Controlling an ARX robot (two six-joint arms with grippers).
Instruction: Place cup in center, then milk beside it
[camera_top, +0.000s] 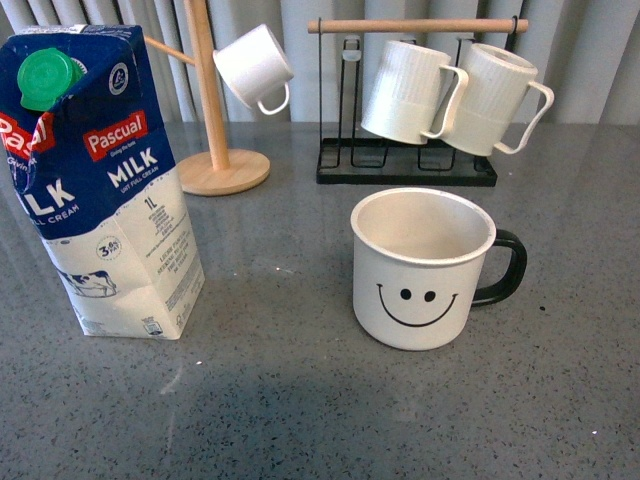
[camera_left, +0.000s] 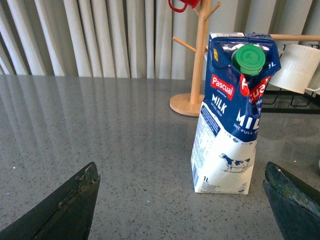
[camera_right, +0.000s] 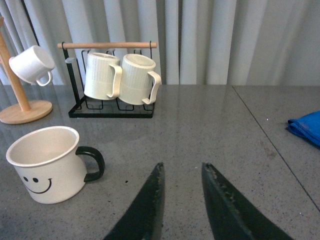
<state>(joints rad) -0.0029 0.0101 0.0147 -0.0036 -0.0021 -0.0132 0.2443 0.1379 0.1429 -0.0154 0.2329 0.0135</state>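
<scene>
The cup (camera_top: 421, 268), a wide white mug with a black smiley face and a dark handle, stands upright on the grey table right of centre in the front view. It also shows in the right wrist view (camera_right: 46, 164). The milk (camera_top: 95, 180), a blue-and-white Pascual carton with a green cap, stands upright at the left. It also shows in the left wrist view (camera_left: 232, 112). My left gripper (camera_left: 182, 192) is open and empty, short of the carton. My right gripper (camera_right: 182, 172) is partly open and empty, beside the cup's handle side and apart from it. Neither arm shows in the front view.
A wooden mug tree (camera_top: 210, 100) with a small plain white cup (camera_top: 254, 68) stands at the back left. A black rack (camera_top: 405, 160) holds two ribbed white mugs (camera_top: 410, 90) at the back centre. A blue cloth (camera_right: 306, 127) lies on the table off to one side in the right wrist view.
</scene>
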